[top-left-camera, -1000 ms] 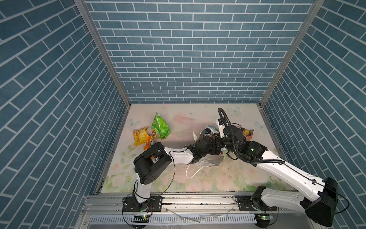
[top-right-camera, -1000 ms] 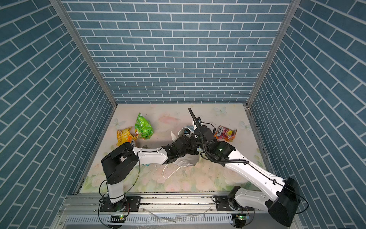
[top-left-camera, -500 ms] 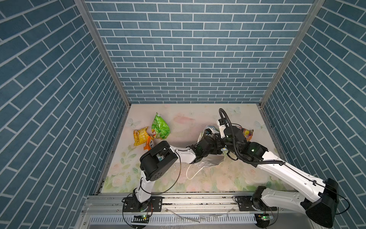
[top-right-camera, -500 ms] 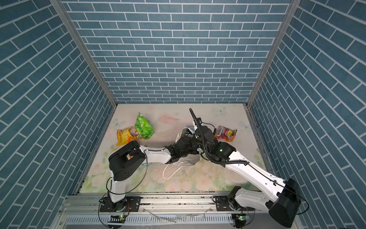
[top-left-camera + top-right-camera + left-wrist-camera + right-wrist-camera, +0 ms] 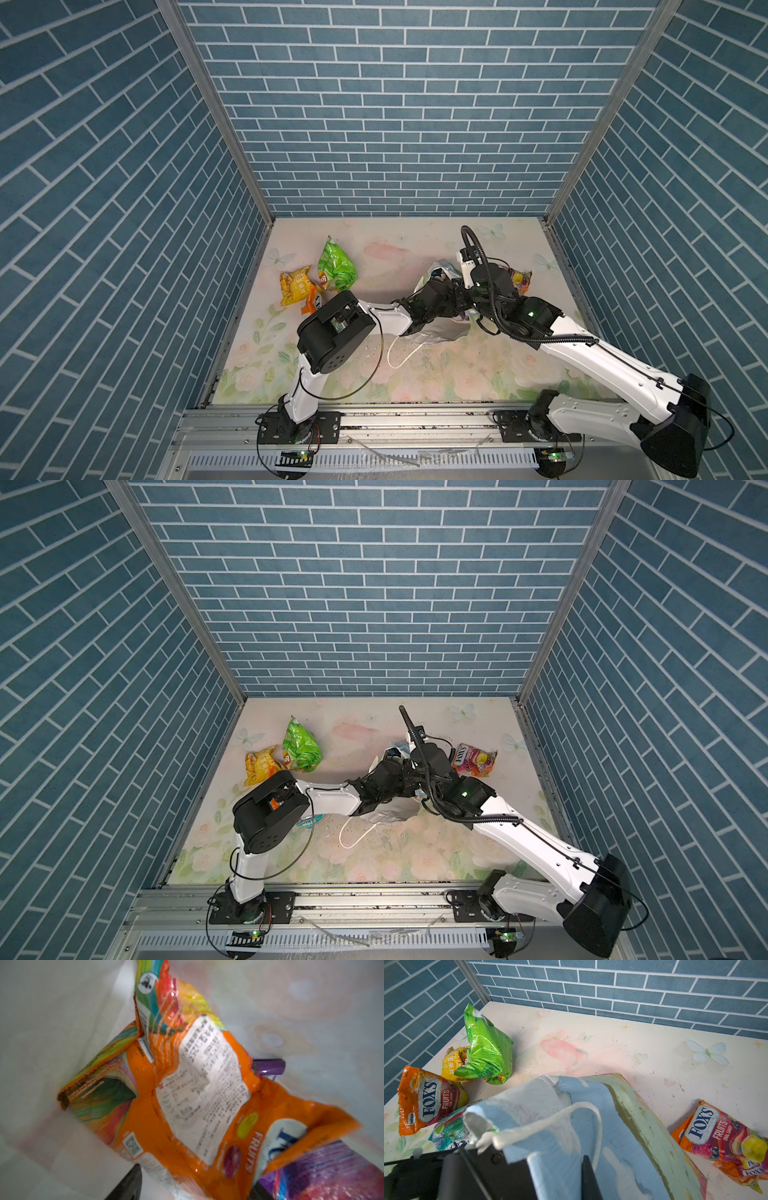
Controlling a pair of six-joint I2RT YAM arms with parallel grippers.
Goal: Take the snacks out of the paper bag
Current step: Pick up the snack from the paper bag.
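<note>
Left wrist view looks into the white inside of the pale-green, blue-fronted paper bag (image 5: pixel 52 1022), which sits just off the table's centre toward 1 o'clock in both top views. The step in hand is reaching for a packet. The left gripper (image 5: pixel 195 1180) has its jaws apart astride a crinkly orange foil candy packet (image 5: pixel 187 1095), with a glossy purple packet (image 5: pixel 332 1172) beside it. Next it likely needs to pinch a loose fold and withdraw gently. The right gripper (image 5: pixel 562 1167) is clamped on the bag's soft, torn rim. A puffy green chip bag (image 5: pixel 337 266) lies out at 10 o'clock.

Left gripper (image 5: pixel 194 1188) hidden in paper bag (image 5: pixel 440 332) in both top views; purple pack (image 5: pixel 332 1172) blurred, cropped.
</note>
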